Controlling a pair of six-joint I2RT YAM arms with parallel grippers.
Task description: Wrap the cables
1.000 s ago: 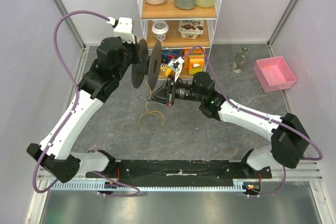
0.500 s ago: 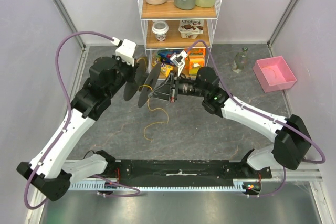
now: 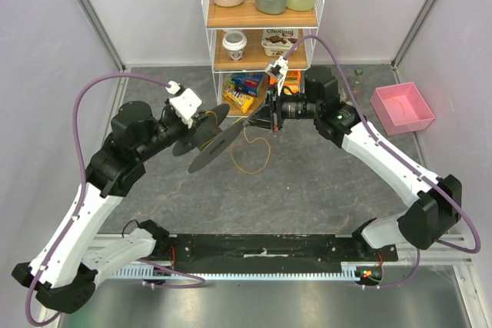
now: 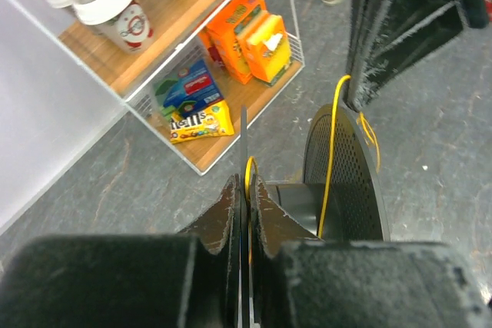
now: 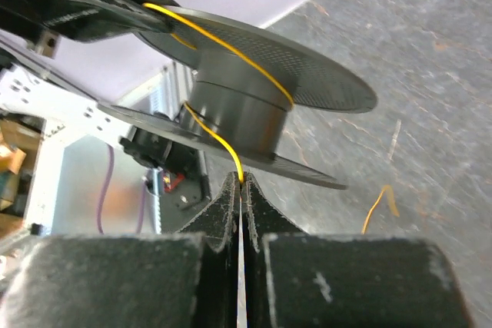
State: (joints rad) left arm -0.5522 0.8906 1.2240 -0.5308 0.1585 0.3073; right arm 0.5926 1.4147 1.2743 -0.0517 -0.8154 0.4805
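Clamps left tool (image 4: 243, 190) tight on a flange of the dark spool (image 3: 211, 137), tilted above the worktop (image 3: 307, 190). Carries the cables (image 4: 331, 151) round the spool's hub, with a loose loop trailing below. Pinches right tool (image 5: 241, 190) fully closed on the cables just beside the spool.

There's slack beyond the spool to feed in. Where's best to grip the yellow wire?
Probably pinch the yellow wire on the loop's right side, from above, fingers across the strand: it is thin, slack, and there lies clear of the spool.
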